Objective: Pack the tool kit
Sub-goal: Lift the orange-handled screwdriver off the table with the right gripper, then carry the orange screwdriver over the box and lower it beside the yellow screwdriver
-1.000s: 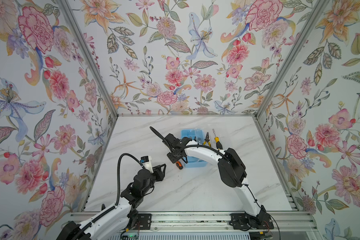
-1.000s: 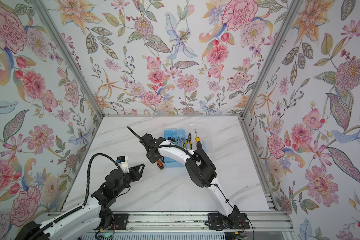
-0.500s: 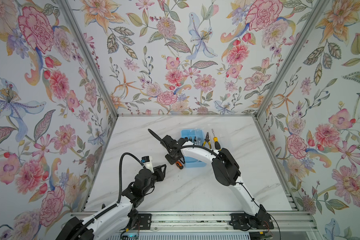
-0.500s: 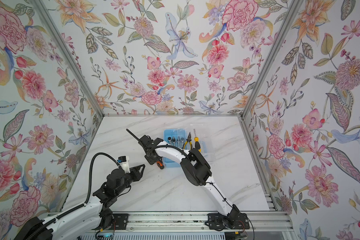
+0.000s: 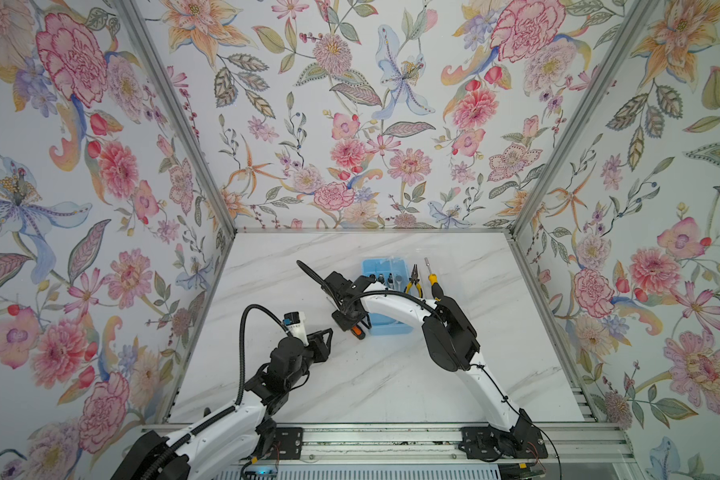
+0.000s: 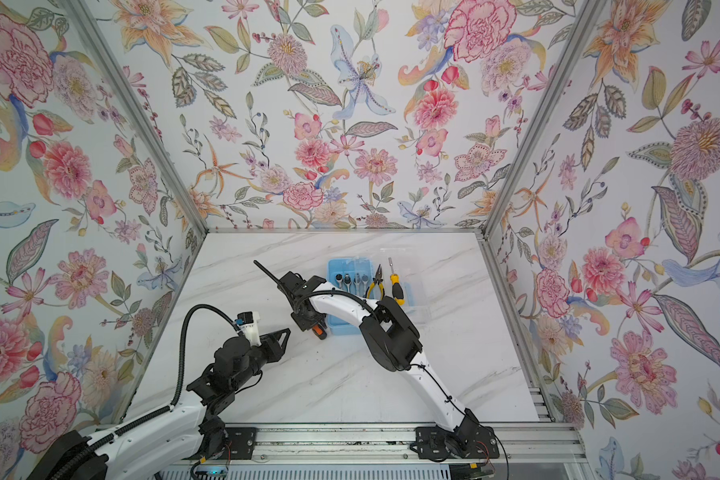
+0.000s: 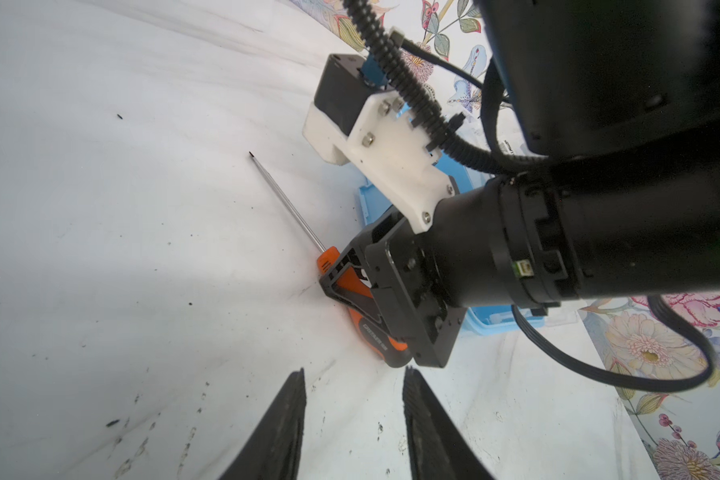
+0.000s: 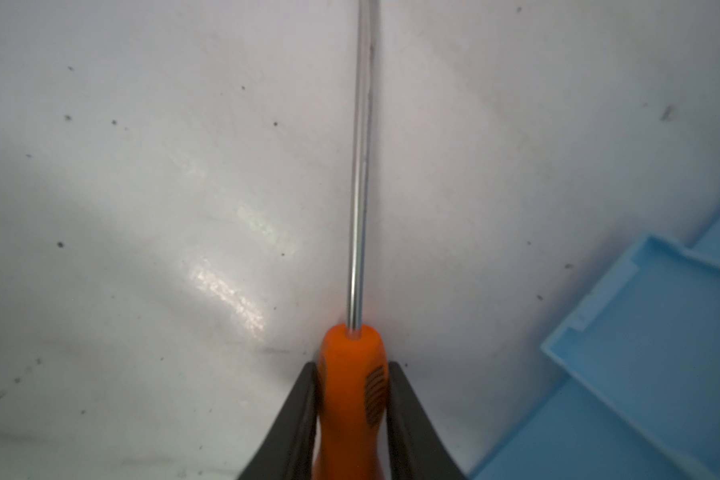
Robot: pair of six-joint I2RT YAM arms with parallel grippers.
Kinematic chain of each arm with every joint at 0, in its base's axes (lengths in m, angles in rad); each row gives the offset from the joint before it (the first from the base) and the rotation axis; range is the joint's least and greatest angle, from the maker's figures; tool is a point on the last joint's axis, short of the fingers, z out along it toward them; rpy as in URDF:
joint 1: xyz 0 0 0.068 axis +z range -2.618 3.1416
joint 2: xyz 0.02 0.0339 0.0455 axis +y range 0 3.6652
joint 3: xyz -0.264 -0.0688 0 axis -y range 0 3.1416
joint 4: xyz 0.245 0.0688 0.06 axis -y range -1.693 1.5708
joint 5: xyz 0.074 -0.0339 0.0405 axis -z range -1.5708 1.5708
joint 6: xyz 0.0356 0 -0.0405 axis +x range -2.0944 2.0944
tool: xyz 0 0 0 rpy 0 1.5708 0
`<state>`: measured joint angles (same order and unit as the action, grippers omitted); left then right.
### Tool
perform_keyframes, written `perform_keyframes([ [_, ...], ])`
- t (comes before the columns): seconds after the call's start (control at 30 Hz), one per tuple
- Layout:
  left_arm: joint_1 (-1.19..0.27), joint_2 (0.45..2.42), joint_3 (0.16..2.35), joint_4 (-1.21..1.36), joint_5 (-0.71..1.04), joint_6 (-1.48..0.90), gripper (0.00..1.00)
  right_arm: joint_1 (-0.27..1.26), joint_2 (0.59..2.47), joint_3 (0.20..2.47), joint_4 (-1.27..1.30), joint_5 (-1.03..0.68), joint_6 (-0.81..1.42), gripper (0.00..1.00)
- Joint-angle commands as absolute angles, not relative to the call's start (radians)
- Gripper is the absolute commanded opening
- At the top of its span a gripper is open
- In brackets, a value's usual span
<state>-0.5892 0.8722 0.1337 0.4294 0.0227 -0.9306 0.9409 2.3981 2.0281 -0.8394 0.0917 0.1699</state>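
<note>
Right jaws are pinching the orange screwdriver point(image 8: 352, 374) beside the blue case point(image 8: 661, 353); left jaws are hanging spread.
Light, stiff tool: its ribbed handle point(image 8: 375, 395) is offering a surer hold than the slick shaft point(image 8: 360, 187).

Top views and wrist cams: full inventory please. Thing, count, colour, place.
orange screwdriver: 1, orange-black handle, steel shaft, lying on table left of case
tool case: 1, light blue, open, far middle of table
sockets: about four, dark metal, row inside case; too small to be sure
pliers: 1, yellow-black handles, just right of case
yellow screwdriver: 1, yellow-black handle, right of pliers
table: 1, white marble
walls: three, floral wallpaper
left gripper: 1, black, open, empty, near left of table
right gripper: 1, black, shut on orange screwdriver's handle
</note>
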Motion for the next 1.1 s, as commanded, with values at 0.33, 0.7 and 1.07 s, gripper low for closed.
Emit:
perform_keyframes([
  [0.33, -0.577, 0.880, 0.239, 0.402, 0.054, -0.851, 0.37, 0.934, 2.378, 2.103, -0.886, 0.071, 0.191, 0.00],
  [0.7, -0.580, 0.933, 0.437, 0.339, 0.104, -0.754, 0.42, 0.902, 2.155, 2.086, -0.871, 0.165, 0.221, 0.00],
  [1.07, -0.585, 1.289, 0.701, 0.454, 0.210, -0.714, 0.39, 0.657, 1.732, 1.719, -0.819, 0.261, 0.245, 0.00],
])
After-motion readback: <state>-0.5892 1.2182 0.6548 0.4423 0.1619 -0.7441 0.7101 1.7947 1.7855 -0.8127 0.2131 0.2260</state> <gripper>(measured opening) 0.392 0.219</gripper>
